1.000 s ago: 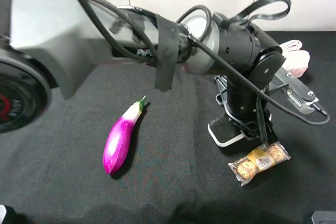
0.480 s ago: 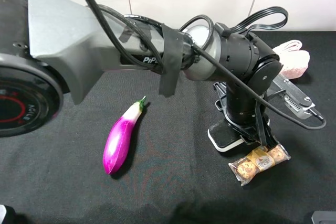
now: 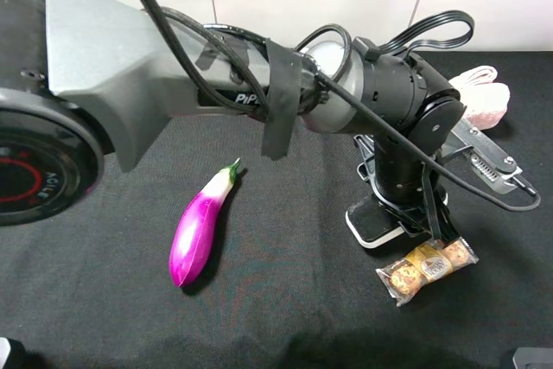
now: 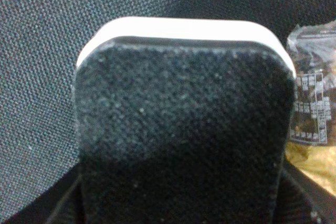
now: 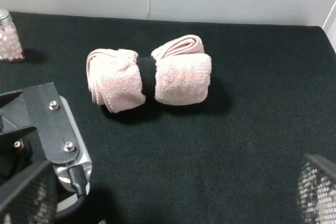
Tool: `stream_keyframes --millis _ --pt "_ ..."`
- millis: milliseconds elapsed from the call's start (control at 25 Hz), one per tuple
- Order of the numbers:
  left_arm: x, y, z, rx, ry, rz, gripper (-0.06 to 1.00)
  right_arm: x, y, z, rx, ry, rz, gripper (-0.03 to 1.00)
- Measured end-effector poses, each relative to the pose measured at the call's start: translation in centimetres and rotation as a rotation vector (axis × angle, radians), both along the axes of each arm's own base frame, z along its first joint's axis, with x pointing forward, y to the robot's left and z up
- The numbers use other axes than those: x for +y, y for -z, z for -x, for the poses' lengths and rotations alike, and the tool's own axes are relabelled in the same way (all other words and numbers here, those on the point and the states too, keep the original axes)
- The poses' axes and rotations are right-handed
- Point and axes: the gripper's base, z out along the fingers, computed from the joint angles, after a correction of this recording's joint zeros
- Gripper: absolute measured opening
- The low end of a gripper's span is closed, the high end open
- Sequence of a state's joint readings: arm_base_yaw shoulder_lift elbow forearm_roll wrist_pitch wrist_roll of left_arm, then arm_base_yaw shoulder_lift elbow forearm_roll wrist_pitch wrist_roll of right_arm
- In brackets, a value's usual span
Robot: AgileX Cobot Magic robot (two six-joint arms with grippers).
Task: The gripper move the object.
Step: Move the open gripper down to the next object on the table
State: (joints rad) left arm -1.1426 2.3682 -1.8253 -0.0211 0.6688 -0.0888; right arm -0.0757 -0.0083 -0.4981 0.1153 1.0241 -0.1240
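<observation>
The object, a flat block with a black top on a white base, lies on the black cloth right of centre. My left gripper reaches across from the left, stands straight over it and hides most of it. In the left wrist view the object fills the frame, held between the dark jaws at the picture's lower corners. My right gripper is open and empty, its meshed fingertips wide apart over bare cloth.
A purple eggplant lies left of centre. A clear-wrapped snack packet lies just beside the object, also in the left wrist view. A rolled pink towel lies at the back right. A small jar stands beyond.
The left gripper has stayed in nearly the same place over the object. The object has shifted slightly toward the snack packet. The eggplant and packet have not moved.
</observation>
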Motion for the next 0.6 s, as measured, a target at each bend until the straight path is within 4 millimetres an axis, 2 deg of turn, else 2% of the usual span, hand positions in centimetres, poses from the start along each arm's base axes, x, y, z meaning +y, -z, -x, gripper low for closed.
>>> stream_keyframes --millis 360,600 --pt "-0.08 -0.03 -0.04 -0.004 0.000 0.009 0.79 0.01 0.00 0.00 0.000 -0.001 -0.001 0.69" --pt "-0.14 -0.03 0.10 -0.004 0.003 0.009 0.80 0.01 0.00 0.00 0.000 -0.001 -0.001 0.69"
